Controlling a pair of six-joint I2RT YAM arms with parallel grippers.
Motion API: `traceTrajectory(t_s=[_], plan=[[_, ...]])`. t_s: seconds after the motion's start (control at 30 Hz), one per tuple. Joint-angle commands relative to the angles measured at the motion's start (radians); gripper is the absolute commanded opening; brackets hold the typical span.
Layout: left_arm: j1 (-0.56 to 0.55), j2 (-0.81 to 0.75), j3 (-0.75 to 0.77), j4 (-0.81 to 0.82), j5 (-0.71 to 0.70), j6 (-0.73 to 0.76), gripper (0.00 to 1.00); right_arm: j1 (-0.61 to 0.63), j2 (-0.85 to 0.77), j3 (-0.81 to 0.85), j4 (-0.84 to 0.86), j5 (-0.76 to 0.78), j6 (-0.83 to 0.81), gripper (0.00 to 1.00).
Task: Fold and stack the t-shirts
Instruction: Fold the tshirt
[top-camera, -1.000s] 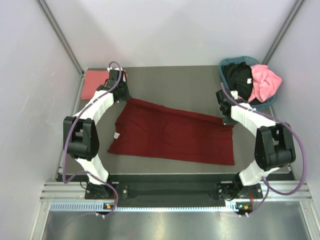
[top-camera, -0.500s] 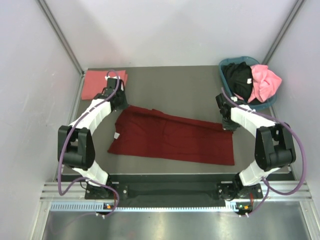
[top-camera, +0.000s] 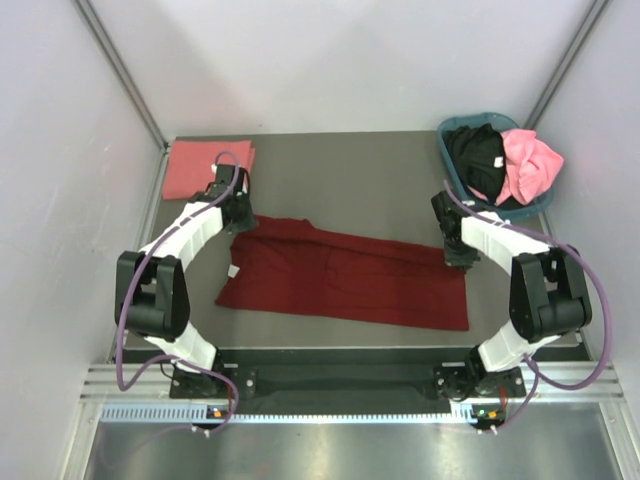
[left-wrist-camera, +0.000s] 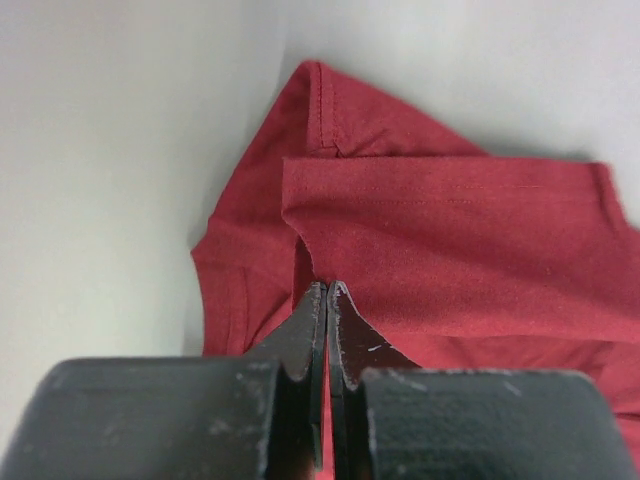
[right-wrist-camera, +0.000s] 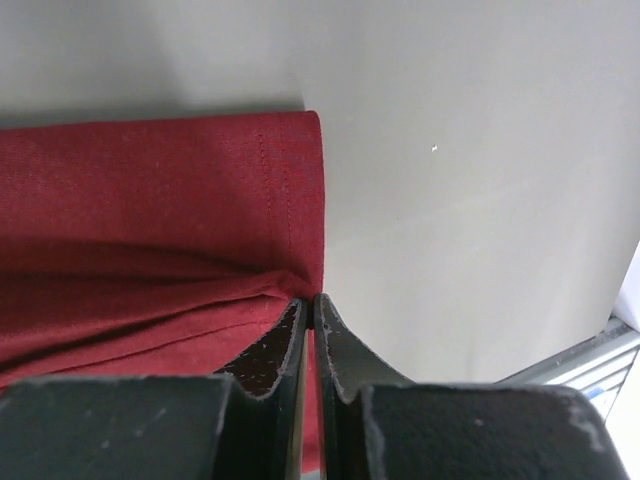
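A dark maroon t-shirt (top-camera: 350, 280) lies spread across the middle of the table, its far edge folded over toward the near side. My left gripper (top-camera: 240, 218) is shut on that folded edge at the shirt's far left. In the left wrist view, the left gripper (left-wrist-camera: 327, 288) pinches the cloth (left-wrist-camera: 450, 240) between closed jaws. My right gripper (top-camera: 458, 256) is shut on the far right hem. The right wrist view shows the right gripper (right-wrist-camera: 311, 298) clamping the stitched corner of the shirt (right-wrist-camera: 150, 220). A salmon-pink t-shirt (top-camera: 200, 168) lies folded at the far left corner.
A teal basket (top-camera: 445, 135) stands at the far right corner, holding a black t-shirt (top-camera: 475, 155) and a bright pink t-shirt (top-camera: 528, 165). Grey walls close in the table on the left, right and back.
Both grippers have moved toward the near side, dragging the maroon shirt's far edge over itself. The shirt now covers a narrower band.
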Motion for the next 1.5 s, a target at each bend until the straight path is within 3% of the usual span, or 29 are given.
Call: traceTrajectory(t_s=[0.0,0.4,0.87,0.97,1.07,1.1,1.2,1.3,1.47], plan=[[0.006,-0.051,-0.023,-0.029,-0.020,-0.009,0.00,0.008,-0.037,-0.001,-0.047,0.014,0.006,0.05],[0.006,-0.069,-0.057,-0.052,0.038,-0.009,0.00,0.008,-0.063,0.012,-0.079,0.013,0.040,0.25],[0.006,-0.100,-0.065,-0.090,0.041,-0.019,0.00,0.011,-0.087,0.047,-0.031,-0.119,0.101,0.20],[0.006,-0.106,-0.066,-0.113,0.026,-0.041,0.04,0.009,-0.071,0.004,0.007,-0.122,0.109,0.19],[0.006,-0.112,-0.037,-0.159,-0.027,-0.097,0.18,0.009,-0.048,-0.027,0.032,-0.112,0.112,0.19],[0.006,-0.114,-0.027,-0.167,-0.038,-0.107,0.29,0.009,-0.043,-0.033,0.041,-0.113,0.112,0.19],[0.006,-0.108,0.038,-0.190,-0.064,-0.128,0.38,0.009,-0.031,-0.044,0.055,-0.118,0.110,0.20],[0.006,-0.074,0.108,-0.179,-0.019,-0.110,0.41,0.012,-0.043,-0.031,0.042,-0.125,0.090,0.22],[0.006,0.025,0.154,-0.031,0.211,0.017,0.41,0.021,-0.151,0.016,0.033,-0.220,0.041,0.26]])
